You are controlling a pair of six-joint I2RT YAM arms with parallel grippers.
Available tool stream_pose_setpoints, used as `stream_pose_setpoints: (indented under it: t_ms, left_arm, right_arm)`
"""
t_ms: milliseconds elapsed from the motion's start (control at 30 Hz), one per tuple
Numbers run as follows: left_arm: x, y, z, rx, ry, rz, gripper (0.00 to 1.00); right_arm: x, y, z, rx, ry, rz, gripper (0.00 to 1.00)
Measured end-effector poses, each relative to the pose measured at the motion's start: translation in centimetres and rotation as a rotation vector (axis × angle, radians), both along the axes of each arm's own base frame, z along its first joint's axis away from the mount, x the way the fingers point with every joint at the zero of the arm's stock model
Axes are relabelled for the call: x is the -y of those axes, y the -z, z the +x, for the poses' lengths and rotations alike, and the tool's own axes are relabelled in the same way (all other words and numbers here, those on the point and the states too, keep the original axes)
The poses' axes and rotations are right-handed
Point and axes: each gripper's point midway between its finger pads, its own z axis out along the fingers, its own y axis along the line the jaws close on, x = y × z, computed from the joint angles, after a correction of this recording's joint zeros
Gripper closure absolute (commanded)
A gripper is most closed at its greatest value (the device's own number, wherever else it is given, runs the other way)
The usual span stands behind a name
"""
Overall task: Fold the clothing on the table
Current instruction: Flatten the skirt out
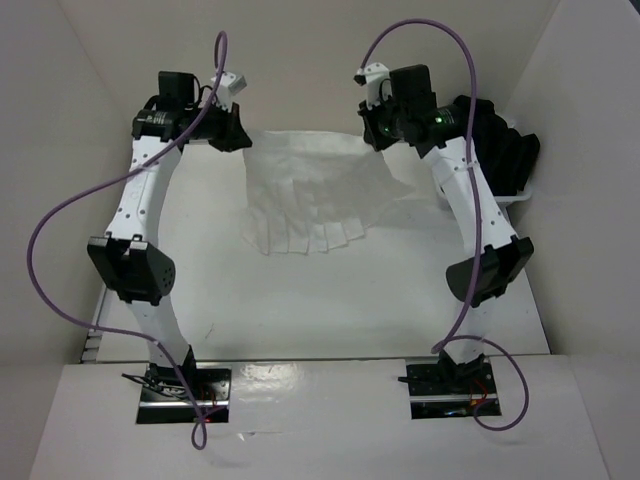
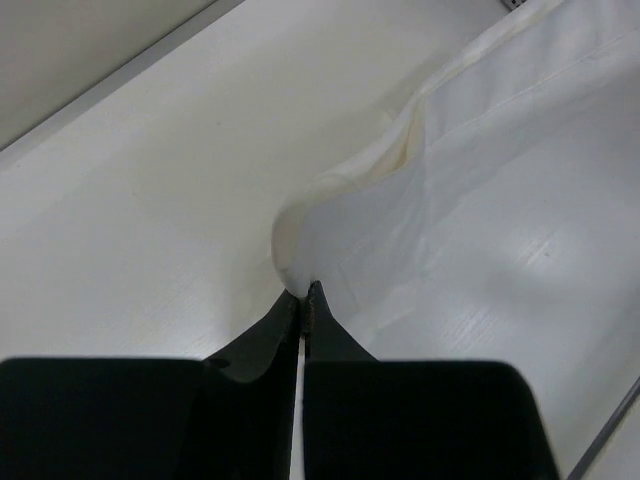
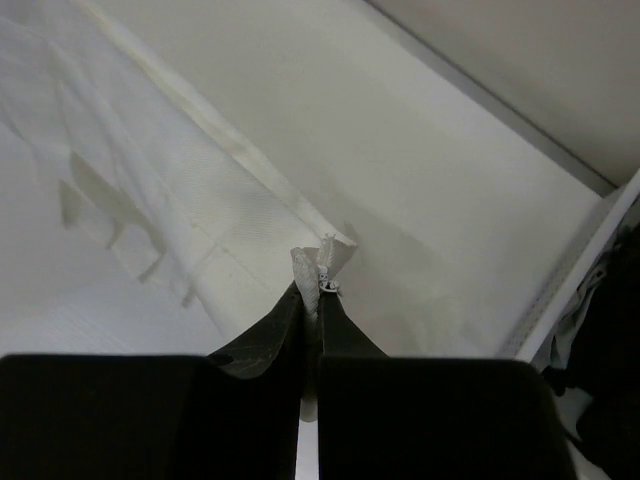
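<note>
Fold just starting: left pincer (image 2: 302, 296) and right pincer (image 3: 320, 284) each clamp a far corner of the pleated skirt (image 1: 310, 195); next, I'd say, carry both nearward together.

Skirt (image 1: 315, 195): white, thin, long straight pleats, wrinkled. Held up fan-shaped over worktop (image 1: 330, 300), centre towards 12 o'clock. Straight seamed band edge at 12 o'clock; stepped pleat ends fanned out at 6 o'clock. Creased flap trails off to 3 o'clock.

Band corner at 10 o'clock held up off the surface, pinched in closed jaws of left gripper (image 2: 303, 292). Band corner at 2 o'clock pinched likewise in closed jaws of right gripper (image 3: 320, 282), tip of fabric poking up between them.

Worktop: matte white, flat.
</note>
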Motion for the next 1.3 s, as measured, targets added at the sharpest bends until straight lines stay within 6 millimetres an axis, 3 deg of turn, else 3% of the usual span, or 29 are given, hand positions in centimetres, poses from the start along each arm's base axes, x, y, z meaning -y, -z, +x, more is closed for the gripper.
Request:
stream_pose_setpoints:
  t_ms: [167, 233, 400, 567, 733, 1000, 1133, 1300]
  left_arm:
    - [-0.3, -2.8, -4.7, 0.065, 0.024, 0.012, 1.0]
    - [-0.1, -4.1, -6.7, 0.099, 0.041, 0.015, 1.0]
    - [0.9, -7.6, -11.0, 0.187, 0.091, 0.005, 1.0]
    - [1.3, -8.4, -13.2, 0.211, 0.107, 0.002, 1.0]
    - [1.4, -6.0, -12.4, 0.153, 0.092, 0.023, 1.0]
    - [1.3, -2.9, -7.4, 0.088, 0.026, 0.082, 1.0]
    - [1.4, -3.8, -5.4, 0.114, -0.009, 0.091, 1.0]
    - [1.1, -7.3, -4.9, 0.202, -0.037, 0.087, 1.0]
  right_arm:
    - [1.2, 2.6, -2.7, -0.063, -0.015, -0.054, 1.0]
    - [1.5, 2.6, -4.0, -0.067, -0.037, -0.06, 1.0]
    - [2.1, -1.0, -7.3, 0.018, -0.096, -0.043, 1.0]
    - [2.5, -3.7, -8.6, 0.089, -0.106, -0.023, 1.0]
    - [2.0, -3.2, -6.5, 0.082, -0.081, -0.026, 1.0]
    - [0.6, -1.4, -0.7, 0.066, -0.025, -0.035, 1.0]
    - [0.5, -1.8, 0.7, 0.084, 0.008, -0.03, 1.0]
    - [0.6, -3.9, 0.7, 0.134, 0.021, -0.004, 1.0]
